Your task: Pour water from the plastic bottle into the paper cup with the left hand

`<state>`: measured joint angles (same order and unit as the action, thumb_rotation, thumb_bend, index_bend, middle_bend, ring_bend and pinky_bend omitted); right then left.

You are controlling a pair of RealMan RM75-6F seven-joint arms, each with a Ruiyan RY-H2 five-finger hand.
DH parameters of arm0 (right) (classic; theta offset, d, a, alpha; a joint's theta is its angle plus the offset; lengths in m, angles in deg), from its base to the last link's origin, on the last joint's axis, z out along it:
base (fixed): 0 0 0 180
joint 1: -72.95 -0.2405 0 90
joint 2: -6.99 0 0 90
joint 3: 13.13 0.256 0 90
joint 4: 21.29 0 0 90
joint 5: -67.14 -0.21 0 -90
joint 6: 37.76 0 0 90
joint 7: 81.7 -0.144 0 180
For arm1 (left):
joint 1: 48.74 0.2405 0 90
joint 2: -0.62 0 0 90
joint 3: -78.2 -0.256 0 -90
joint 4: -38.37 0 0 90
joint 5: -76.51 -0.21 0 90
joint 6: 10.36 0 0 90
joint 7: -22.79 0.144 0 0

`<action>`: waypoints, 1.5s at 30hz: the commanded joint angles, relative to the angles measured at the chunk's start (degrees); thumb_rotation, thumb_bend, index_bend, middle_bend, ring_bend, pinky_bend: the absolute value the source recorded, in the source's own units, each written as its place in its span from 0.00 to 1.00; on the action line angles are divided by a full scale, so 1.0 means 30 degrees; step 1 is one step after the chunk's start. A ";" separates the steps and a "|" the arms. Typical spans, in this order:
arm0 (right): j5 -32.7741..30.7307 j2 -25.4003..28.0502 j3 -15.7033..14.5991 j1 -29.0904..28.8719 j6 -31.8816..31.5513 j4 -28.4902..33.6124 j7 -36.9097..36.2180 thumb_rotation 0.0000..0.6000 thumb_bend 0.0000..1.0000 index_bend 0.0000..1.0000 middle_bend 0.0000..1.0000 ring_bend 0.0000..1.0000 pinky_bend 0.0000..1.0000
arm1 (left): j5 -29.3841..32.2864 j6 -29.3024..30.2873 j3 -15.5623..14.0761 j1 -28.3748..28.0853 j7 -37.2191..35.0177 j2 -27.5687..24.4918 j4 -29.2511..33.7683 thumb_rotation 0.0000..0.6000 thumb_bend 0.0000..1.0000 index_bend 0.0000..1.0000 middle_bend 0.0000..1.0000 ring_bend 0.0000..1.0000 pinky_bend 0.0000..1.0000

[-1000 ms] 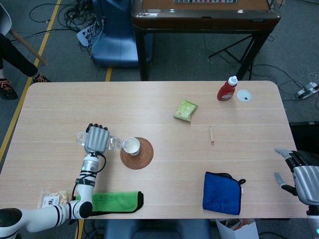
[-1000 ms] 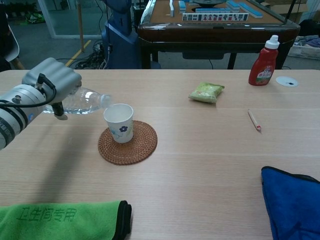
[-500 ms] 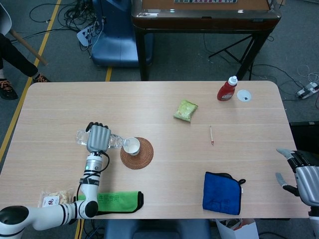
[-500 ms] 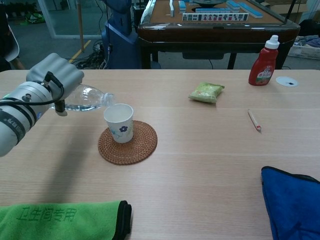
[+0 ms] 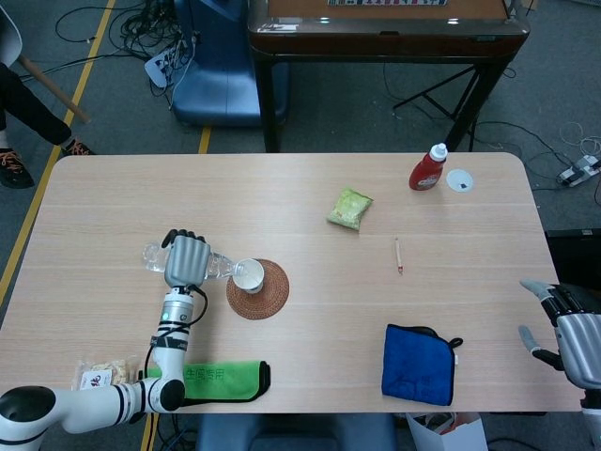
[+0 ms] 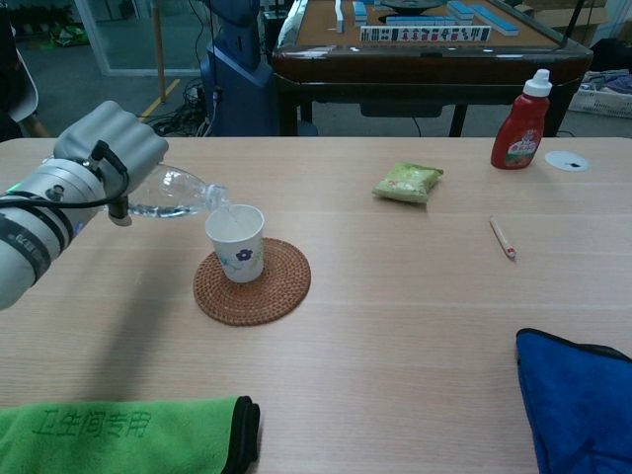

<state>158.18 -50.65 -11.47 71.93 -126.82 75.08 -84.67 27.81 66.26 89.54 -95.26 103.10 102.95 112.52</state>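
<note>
We are seeing a pale wood-grain table [image 5: 300,202]. Toward its 8 o'clock side, the left hand [image 6: 107,148] is wrapping its grey fingers around a clear plastic bottle [image 6: 178,194], holding it tipped almost flat with the neck pointing to 3 o'clock. The bottle mouth is hanging just over the rim of a white paper cup [image 6: 235,242] with a small flower print. The cup is standing upright on a round woven brown coaster [image 6: 253,280].

The left arm [image 5: 113,399] is reaching in from 7 o'clock, passing a folded green cloth [image 5: 216,381]. The right hand [image 5: 563,324] is hovering above the 4 o'clock edge, fingers spread and holding nothing.

Elsewhere we are seeing a red squeeze bottle [image 6: 519,120], a crinkled green snack packet [image 6: 407,182], a pencil [image 6: 502,237] and a soft blue cloth [image 6: 581,395].
</note>
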 commanded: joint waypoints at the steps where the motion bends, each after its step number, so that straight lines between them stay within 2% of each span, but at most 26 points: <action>1: 0.0002 0.0003 -0.0004 0.0000 0.0008 0.0010 0.0006 1.00 0.35 0.21 0.26 0.21 0.47 | -0.0004 0.0031 -0.0084 -0.0012 0.0072 -0.0010 0.0000 1.00 0.02 0.72 0.84 0.47 0.52; 24: 0.0016 0.0155 -0.0042 0.0046 0.0010 0.0089 0.0078 1.00 0.35 0.21 0.26 0.21 0.47 | 0.0078 0.0004 -0.0623 -0.0066 0.0641 0.0228 -0.0569 1.00 0.02 0.72 0.84 0.47 0.53; 45: -0.0108 0.0137 -0.0034 -0.0014 0.0216 0.0139 0.0223 1.00 0.35 0.21 0.26 0.21 0.47 | 0.0549 -0.0230 -0.0161 0.0156 -0.0231 0.0241 -0.0672 1.00 0.02 0.73 0.85 0.48 0.53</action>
<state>157.86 -50.24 -11.58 71.89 -126.17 75.50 -84.00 29.28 65.75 88.83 -94.87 102.79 103.72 110.36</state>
